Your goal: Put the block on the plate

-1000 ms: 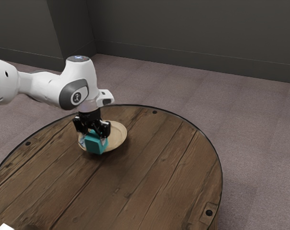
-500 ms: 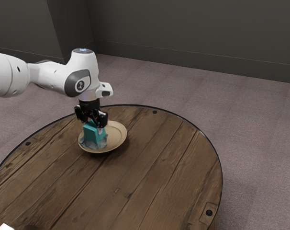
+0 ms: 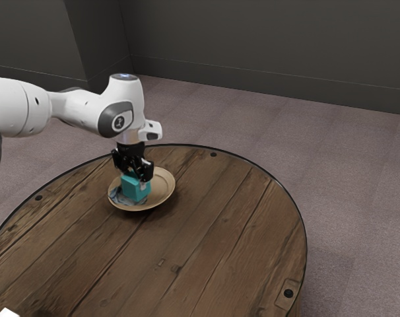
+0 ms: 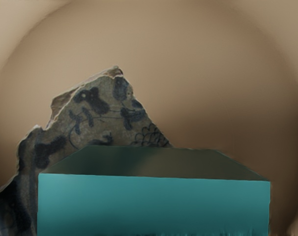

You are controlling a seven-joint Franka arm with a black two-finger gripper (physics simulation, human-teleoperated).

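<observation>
My gripper (image 3: 137,177) points down over the plate and is shut on the teal block (image 3: 134,189), its fingers on two sides of the block's upper part. The block is over the tan plate (image 3: 164,191), toward the plate's middle; whether its underside touches anything I cannot tell. In the wrist view the block (image 4: 154,206) looms large at the lower edge, with the plate (image 4: 203,73) behind it.
A broken grey-blue patterned shard (image 3: 120,197) lies on the plate beside the block, and the shard (image 4: 102,115) is partly covered by the block in the wrist view. The round wooden table (image 3: 206,238) extends around the plate. A white object (image 3: 7,313) sits at the near edge.
The arm has shifted toward the exterior view's right with the block, after rising and then lowering somewhat. The block now covers less of the shard.
</observation>
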